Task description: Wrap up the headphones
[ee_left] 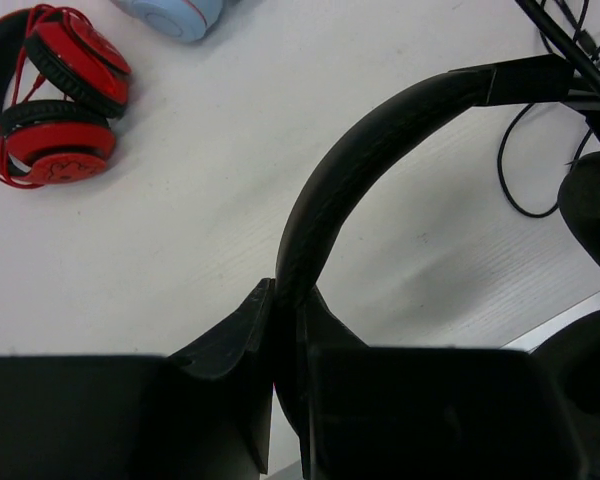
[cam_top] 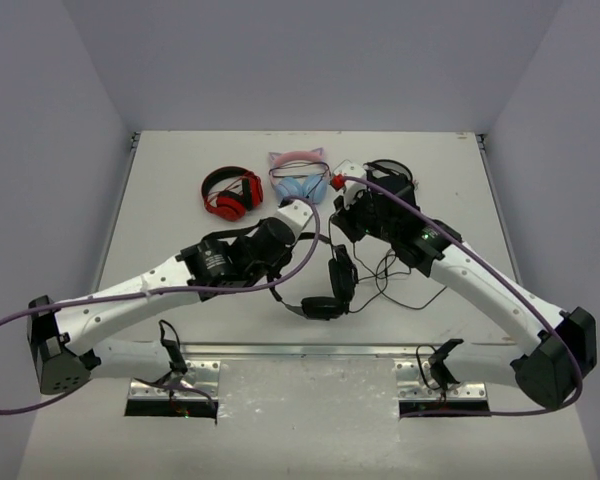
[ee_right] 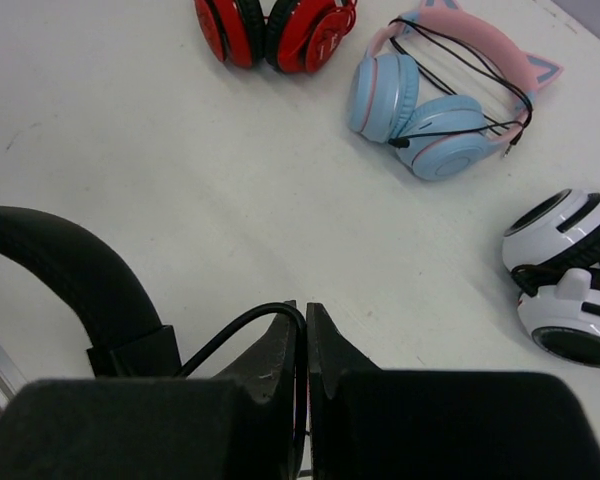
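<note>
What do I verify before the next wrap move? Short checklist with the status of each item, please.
1. Left pincer shut on the headband of the black headphones: ok.
2. Right pincer shut with the cable running between its fingers: ok.
3. Cable wound up: not ok, loose loops lie on the table between the arms.
4. Red pair, pink-and-blue pair and white-and-black pair apart from the black headphones: ok.
5. Where the cable's plug end is: cannot tell.
</note>
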{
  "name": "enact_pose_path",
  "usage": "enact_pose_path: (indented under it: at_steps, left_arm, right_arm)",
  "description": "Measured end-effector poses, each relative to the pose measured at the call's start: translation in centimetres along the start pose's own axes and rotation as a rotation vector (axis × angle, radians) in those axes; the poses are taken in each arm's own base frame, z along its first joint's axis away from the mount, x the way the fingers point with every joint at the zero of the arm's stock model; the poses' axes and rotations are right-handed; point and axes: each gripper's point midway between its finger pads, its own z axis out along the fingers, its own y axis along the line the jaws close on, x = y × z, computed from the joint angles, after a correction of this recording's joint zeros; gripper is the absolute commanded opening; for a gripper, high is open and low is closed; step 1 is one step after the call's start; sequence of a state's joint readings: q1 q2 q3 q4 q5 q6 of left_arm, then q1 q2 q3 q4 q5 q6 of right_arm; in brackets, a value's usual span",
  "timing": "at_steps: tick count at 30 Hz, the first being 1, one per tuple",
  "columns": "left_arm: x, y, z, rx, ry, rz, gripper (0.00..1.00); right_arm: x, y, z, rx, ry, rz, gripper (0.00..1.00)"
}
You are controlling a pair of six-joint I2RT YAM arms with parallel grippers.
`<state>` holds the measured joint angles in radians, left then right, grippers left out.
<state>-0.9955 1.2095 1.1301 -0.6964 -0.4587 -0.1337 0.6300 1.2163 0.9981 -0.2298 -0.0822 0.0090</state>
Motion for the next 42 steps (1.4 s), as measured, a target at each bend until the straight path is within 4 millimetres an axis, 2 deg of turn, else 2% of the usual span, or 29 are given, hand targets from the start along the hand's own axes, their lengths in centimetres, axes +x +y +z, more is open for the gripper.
enact_pose_path:
  at_steps: [6, 11, 16, 19, 22, 25, 28, 30, 32, 36, 42]
  left_arm:
    - [-1.5, 0.9, -2.0, 0.014, -0.115, -0.047, 0.0]
    - [-3.0, 2.2, -4.6, 0.024, -0.233, -0.098, 0.0]
    - [-4.7, 3.8, -7.3, 0.008, -0.346, -0.161, 0.0]
    - [-5.5, 4.2, -8.2, 0.011, -0.372, -0.178, 0.0]
    - [-7.3, 4.2, -9.0, 0.014, -0.396, -0.218, 0.0]
    - [-9.5, 4.4, -10.4, 0.029, -0.442, -0.277, 0.0]
    - [-11.8, 4.8, -12.4, 0.053, -0.506, -0.35, 0.0]
    - [-13.3, 5.0, -13.6, 0.067, -0.538, -0.385, 0.0]
    - [-14.9, 5.1, -14.6, 0.079, -0.568, -0.417, 0.0]
    - [-16.9, 5.6, -15.4, 0.065, -0.606, -0.482, 0.0]
    - [-18.6, 7.0, -16.7, 0.017, -0.645, -0.569, 0.0]
  right_arm:
    - [0.6, 0.9, 0.9, -0.057, 0.018, 0.041, 0.05]
    - [-0.5, 2.9, 0.8, -0.163, -0.027, 0.081, 0.05]
    - [-2.7, 4.9, 0.0, -0.273, -0.139, 0.13, 0.04]
    - [-4.0, 6.1, -0.5, -0.341, -0.198, 0.163, 0.08]
    - [-4.7, 6.9, -0.8, -0.386, -0.247, 0.2, 0.09]
    - [-4.2, 7.4, -1.1, -0.408, -0.282, 0.244, 0.14]
    - [-3.9, 7.7, -1.3, -0.429, -0.302, 0.289, 0.14]
    - [-4.6, 8.1, -1.4, -0.458, -0.329, 0.313, 0.15]
    - [-5.7, 8.4, -1.6, -0.491, -0.368, 0.329, 0.21]
    - [-6.9, 9.3, -1.7, -0.563, -0.419, 0.366, 0.23]
    - [-4.9, 10.6, -1.2, -0.652, -0.414, 0.461, 0.23]
